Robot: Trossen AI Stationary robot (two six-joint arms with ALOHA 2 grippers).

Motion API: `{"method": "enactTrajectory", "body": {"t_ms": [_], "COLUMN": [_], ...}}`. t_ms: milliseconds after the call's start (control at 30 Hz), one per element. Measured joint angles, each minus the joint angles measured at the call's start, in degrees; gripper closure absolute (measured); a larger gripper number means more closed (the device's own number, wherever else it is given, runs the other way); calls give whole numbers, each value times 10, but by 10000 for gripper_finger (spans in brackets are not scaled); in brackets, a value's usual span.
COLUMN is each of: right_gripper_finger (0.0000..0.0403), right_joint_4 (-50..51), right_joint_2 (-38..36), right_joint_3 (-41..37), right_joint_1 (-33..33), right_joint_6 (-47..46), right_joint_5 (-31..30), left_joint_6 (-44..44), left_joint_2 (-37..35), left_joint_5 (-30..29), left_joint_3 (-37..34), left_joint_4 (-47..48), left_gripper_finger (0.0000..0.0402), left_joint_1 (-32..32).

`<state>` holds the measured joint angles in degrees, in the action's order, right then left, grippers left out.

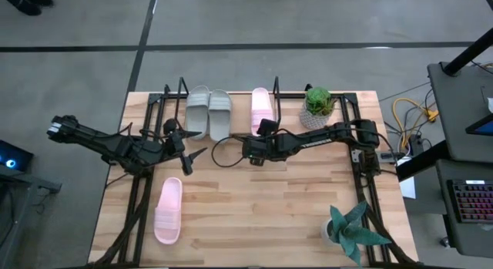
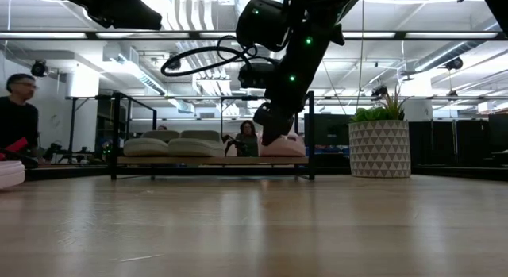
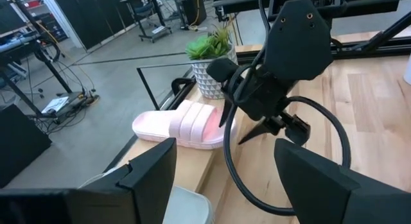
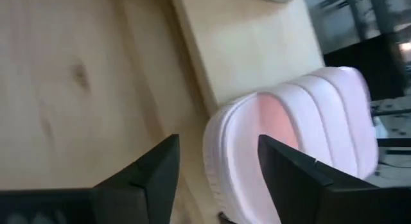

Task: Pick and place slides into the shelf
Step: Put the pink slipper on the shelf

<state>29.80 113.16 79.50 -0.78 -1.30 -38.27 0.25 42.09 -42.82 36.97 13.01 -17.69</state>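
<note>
While the right gripper (image 4: 215, 176) is hanging just over the toe end of a pale pink slide (image 1: 262, 109), its fingers are standing apart with the slide's rim showing between them, not pinched, so this reads as the release at the end of a placement. That pink slide is lying on the shelf (image 1: 173, 107), directly ahead of the right claw, with its toe pointing toward it. Two grey slides (image 1: 209, 111) are sitting side by side on the same shelf, off to one side of the right claw and ahead of the left gripper (image 1: 187, 149). The left gripper is waiting with its fingers spread and nothing between them, close to the shelf's front edge. The second pink slide (image 1: 169, 210) is lying on the bare table, well behind the left claw and nearer to it than to the right one. Judging by this, three of four slides are shelved, and the next move is calling for the right arm to lift clear, then for one arm to reach that last slide.
</note>
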Motion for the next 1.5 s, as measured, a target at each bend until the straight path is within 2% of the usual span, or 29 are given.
{"method": "enactTrajectory", "body": {"t_ms": [233, 500, 567, 667, 767, 900, 1067, 1133, 1333, 1500], "right_gripper_finger": [184, 184, 184, 191, 200, 213, 228, 234, 248, 255], "right_joint_4": [-4, 20, 61, 54, 33, -60, -281, -373, -571, -669], "right_joint_2": [-2, -7, -23, -66, -120, -197, -299, -334, -389, -392], "right_joint_3": [4, 54, 65, 64, 45, -15, -158, -224, -389, -459], "right_joint_1": [0, 23, 38, 65, 95, 141, 185, 190, 179, 168], "right_joint_6": [17, 34, 29, 18, 30, 67, 148, 175, 193, 196], "right_joint_5": [12, 12, -10, -63, -66, -9, 176, 224, 233, 233], "left_joint_6": [0, -14, -40, -83, -137, -182, -217, -237, -321, -382], "left_joint_2": [2, 0, -1, -6, -7, -4, 10, 17, 42, 68], "left_joint_5": [0, 9, 23, 55, 83, 119, 176, 205, 318, 400], "left_joint_3": [0, 0, 0, 1, 3, 1, 1, 1, 11, 19], "left_joint_4": [1, 3, 15, 59, 97, 116, 121, 120, 152, 186], "left_gripper_finger": [155, 155, 155, 155, 155, 155, 155, 155, 155, 155], "left_joint_1": [0, 0, 0, 0, 0, 0, 0, 0, 0, 0]}}
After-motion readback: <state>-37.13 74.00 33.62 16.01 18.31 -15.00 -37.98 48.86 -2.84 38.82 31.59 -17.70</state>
